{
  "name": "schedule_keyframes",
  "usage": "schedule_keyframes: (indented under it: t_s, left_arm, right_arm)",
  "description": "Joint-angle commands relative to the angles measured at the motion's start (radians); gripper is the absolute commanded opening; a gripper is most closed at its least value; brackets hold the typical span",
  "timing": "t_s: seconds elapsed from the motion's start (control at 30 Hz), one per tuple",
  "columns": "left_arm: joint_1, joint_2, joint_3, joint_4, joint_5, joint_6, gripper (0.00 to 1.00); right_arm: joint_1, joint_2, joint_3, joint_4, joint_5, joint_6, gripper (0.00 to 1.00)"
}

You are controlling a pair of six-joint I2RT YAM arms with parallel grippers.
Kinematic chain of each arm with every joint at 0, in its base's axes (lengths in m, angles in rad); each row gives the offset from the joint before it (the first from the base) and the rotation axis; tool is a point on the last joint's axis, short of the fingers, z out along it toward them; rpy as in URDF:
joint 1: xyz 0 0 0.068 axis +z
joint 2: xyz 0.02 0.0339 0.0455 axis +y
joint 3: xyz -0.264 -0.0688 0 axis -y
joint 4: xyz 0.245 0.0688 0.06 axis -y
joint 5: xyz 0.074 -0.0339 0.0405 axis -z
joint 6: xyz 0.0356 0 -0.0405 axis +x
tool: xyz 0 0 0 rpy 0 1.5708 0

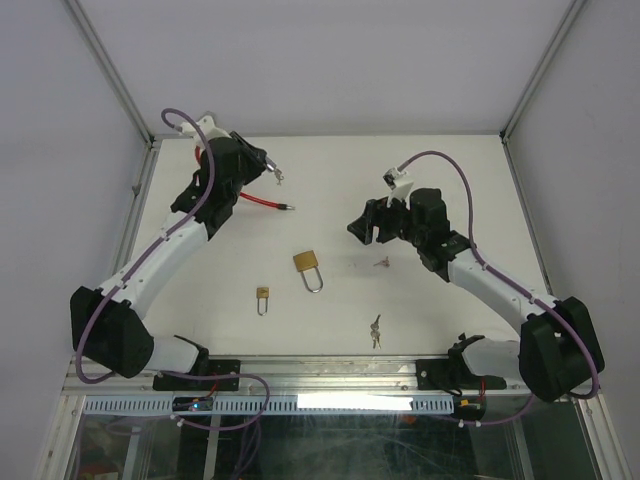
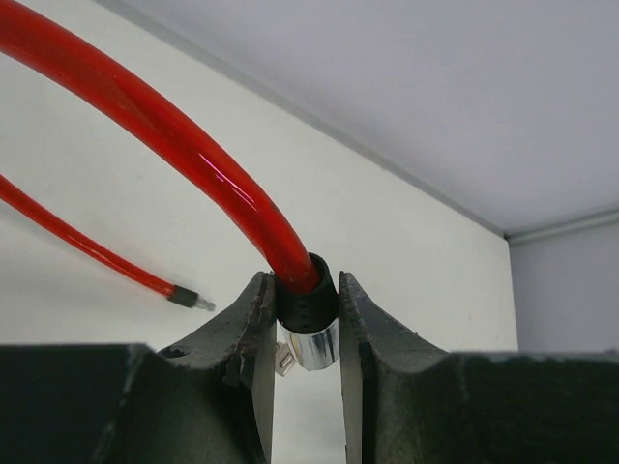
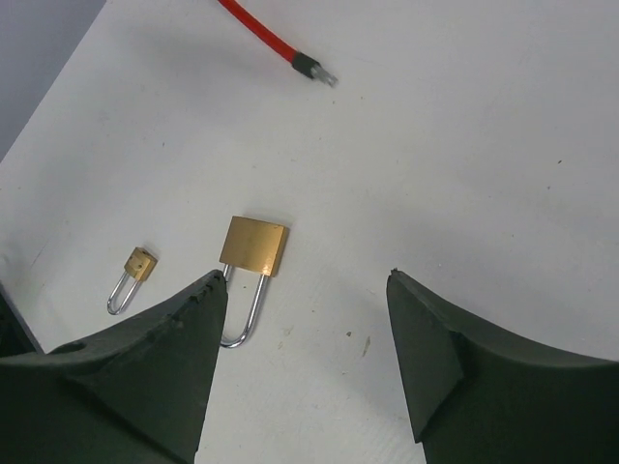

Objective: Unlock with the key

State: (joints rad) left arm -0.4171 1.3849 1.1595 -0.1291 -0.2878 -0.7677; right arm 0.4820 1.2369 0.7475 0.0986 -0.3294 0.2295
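My left gripper (image 1: 272, 172) (image 2: 302, 280) is shut on the black and silver lock head (image 2: 309, 324) of a red cable lock (image 1: 262, 203) (image 2: 184, 135) and holds it above the far left of the table. A small silver piece (image 2: 283, 356) shows beside the head. The cable's free pin end (image 1: 287, 208) (image 2: 191, 301) (image 3: 314, 70) hangs above the table. My right gripper (image 1: 372, 228) (image 3: 308, 275) is open and empty, hovering to the right of a brass padlock (image 1: 308, 265) (image 3: 253, 246). A bunch of keys (image 1: 375, 330) lies near the front edge. A single small key (image 1: 380, 263) lies under the right arm.
A smaller brass padlock (image 1: 263, 296) (image 3: 138, 263) lies to the left of and nearer than the large one. The white table (image 1: 450, 170) is walled by a grey frame at the back and sides.
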Motion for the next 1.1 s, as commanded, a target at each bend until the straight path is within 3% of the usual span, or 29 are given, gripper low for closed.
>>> schedule_keyframes:
  t_s: [0.0, 0.17, 0.4, 0.67, 1.07]
  left_arm:
    - [0.006, -0.066, 0.143, -0.137, -0.267, 0.193, 0.00]
    - [0.008, -0.027, 0.322, -0.378, -0.388, 0.303, 0.00]
    - [-0.005, 0.186, 0.556, -0.764, -0.385, 0.348, 0.00]
    - [-0.055, 0.384, 0.540, -0.783, -0.245, 0.341, 0.00]
    - [-0.110, 0.647, 0.618, -0.616, 0.010, 0.229, 0.00]
  right_arm:
    - [0.004, -0.023, 0.003, 0.013, 0.026, -0.014, 0.70]
    - [0.004, -0.028, -0.009, 0.017, 0.028, -0.010, 0.70]
    - [0.005, -0.044, -0.029, 0.016, 0.043, -0.014, 0.70]
    - [0.004, -0.042, -0.049, 0.027, 0.045, -0.001, 0.70]
    - [0.004, -0.073, -0.082, -0.008, 0.087, -0.005, 0.71]
